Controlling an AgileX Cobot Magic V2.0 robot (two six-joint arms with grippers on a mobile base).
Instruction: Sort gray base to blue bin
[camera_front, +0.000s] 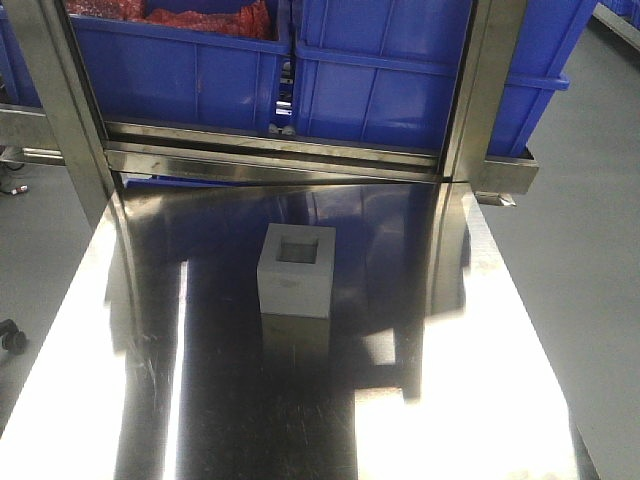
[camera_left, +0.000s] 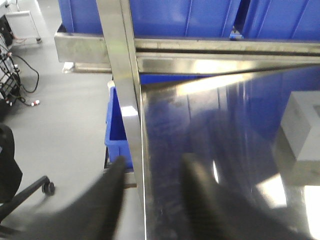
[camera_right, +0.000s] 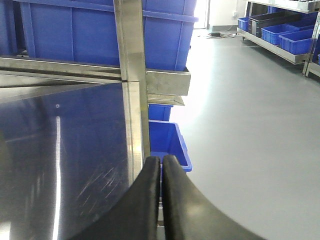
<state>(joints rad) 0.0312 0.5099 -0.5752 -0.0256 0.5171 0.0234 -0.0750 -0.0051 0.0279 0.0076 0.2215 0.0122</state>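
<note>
The gray base (camera_front: 296, 272) stands upright in the middle of the shiny steel table (camera_front: 480, 400), its square window facing up. In the left wrist view the gray base (camera_left: 300, 125) sits at the right edge, well beyond my left gripper (camera_left: 152, 175). That gripper is open, blurred and empty, and hangs over the table's left edge. A blue bin (camera_left: 117, 137) sits low beside that edge. My right gripper (camera_right: 161, 164) is shut on nothing over the table's right edge, where another blue bin (camera_right: 170, 142) stands on the floor. I cannot tell which bin the task means.
Large blue crates (camera_front: 400, 80) fill a steel rack behind the table, one of them holding red material (camera_front: 200, 20). Upright steel posts (camera_front: 65, 120) flank the table's far corners. A black chair base (camera_left: 30, 192) stands on the grey floor at left. Shelves with blue crates (camera_right: 295, 37) stand far right.
</note>
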